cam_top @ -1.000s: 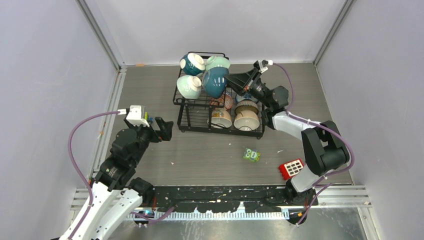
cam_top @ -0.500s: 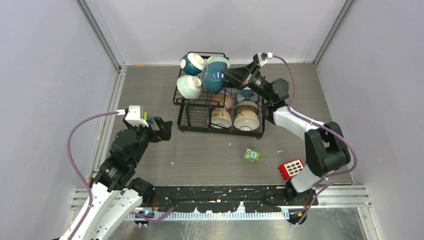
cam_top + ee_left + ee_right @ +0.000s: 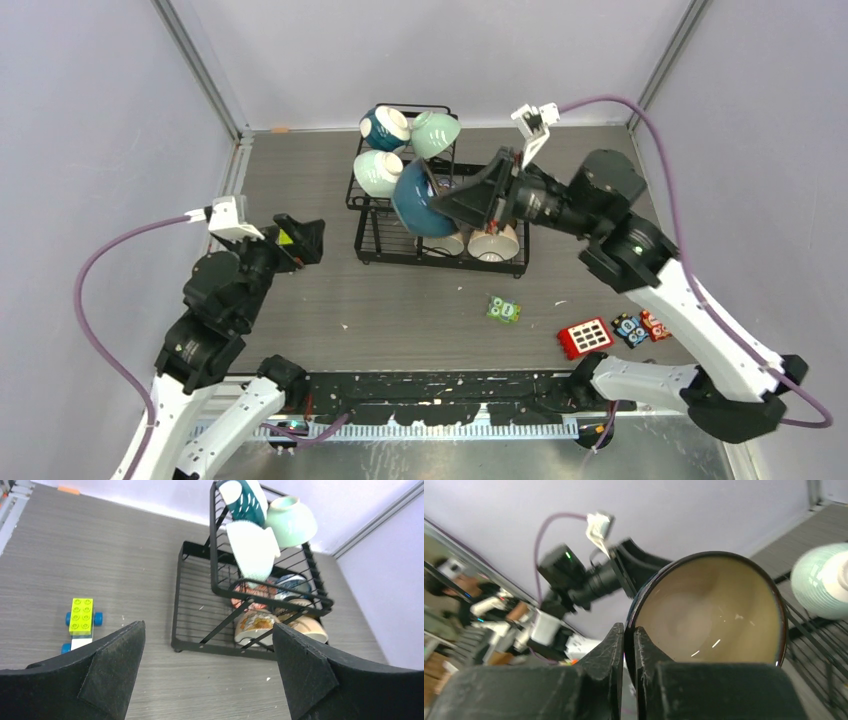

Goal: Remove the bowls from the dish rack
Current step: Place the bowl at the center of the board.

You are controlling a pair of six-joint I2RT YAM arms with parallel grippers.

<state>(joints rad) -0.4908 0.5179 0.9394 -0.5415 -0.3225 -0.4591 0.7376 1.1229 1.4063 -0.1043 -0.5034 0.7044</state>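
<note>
The black wire dish rack point(image 3: 440, 264) stands at the back middle of the table. In its upper basket lie a dark teal bowl point(image 3: 383, 127), a mint bowl point(image 3: 436, 133) and a pale green bowl point(image 3: 375, 172). Cream and patterned bowls point(image 3: 493, 243) lie in the lower tray. My right gripper point(image 3: 458, 203) is shut on the rim of a large dark blue bowl point(image 3: 418, 200), held in the air over the rack's front. In the right wrist view its tan inside point(image 3: 709, 610) shows, with one finger on each side of the rim. My left gripper point(image 3: 207, 630) hangs open left of the rack point(image 3: 220, 647), holding nothing.
A yellow-green brick car point(image 3: 81, 617) sits on the table left of the rack. A green toy block point(image 3: 503, 309), a red block point(image 3: 583, 337) and small blue and red toys point(image 3: 640, 327) lie at the front right. Walls close in the table on three sides.
My right arm has lifted the dark blue bowl out of the upper basket and swung it up and toward the front. The left arm has shifted a little to the left.
</note>
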